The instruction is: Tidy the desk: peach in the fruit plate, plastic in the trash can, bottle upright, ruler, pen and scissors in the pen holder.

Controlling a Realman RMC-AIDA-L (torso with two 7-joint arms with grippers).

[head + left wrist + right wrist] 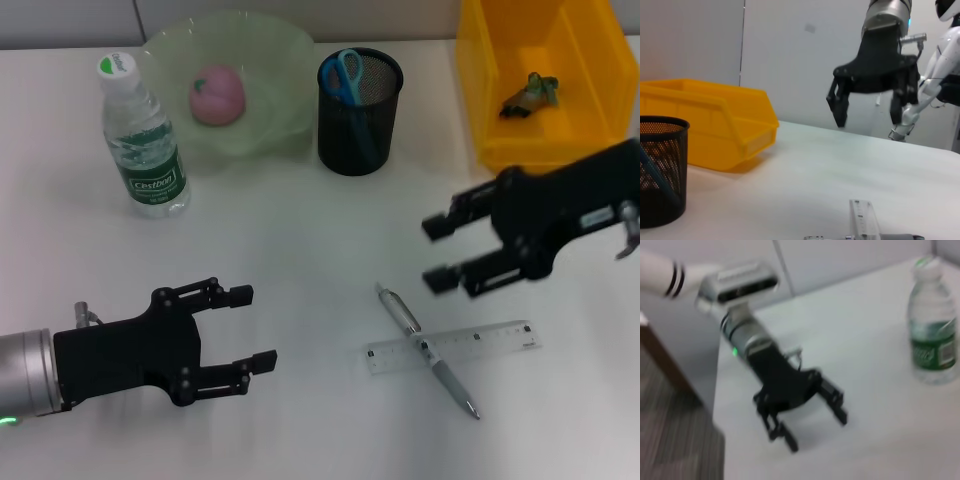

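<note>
Right pincer (440, 254) hangs spread wide over the surface's (300, 240) right side, nothing in it. Pen (428, 350) lies across the ruler (452, 347) near the front edge. Left pincer (252, 328) also spread, front-left.

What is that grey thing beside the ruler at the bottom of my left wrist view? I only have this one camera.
Observer: It is a pen, lying crossed over the ruler on the table, between the open left gripper and the open right gripper.
Operator: And the blue strip inside the mesh cup?
Observer: That is a pair of blue-handled scissors, already standing in the pen holder.
</note>
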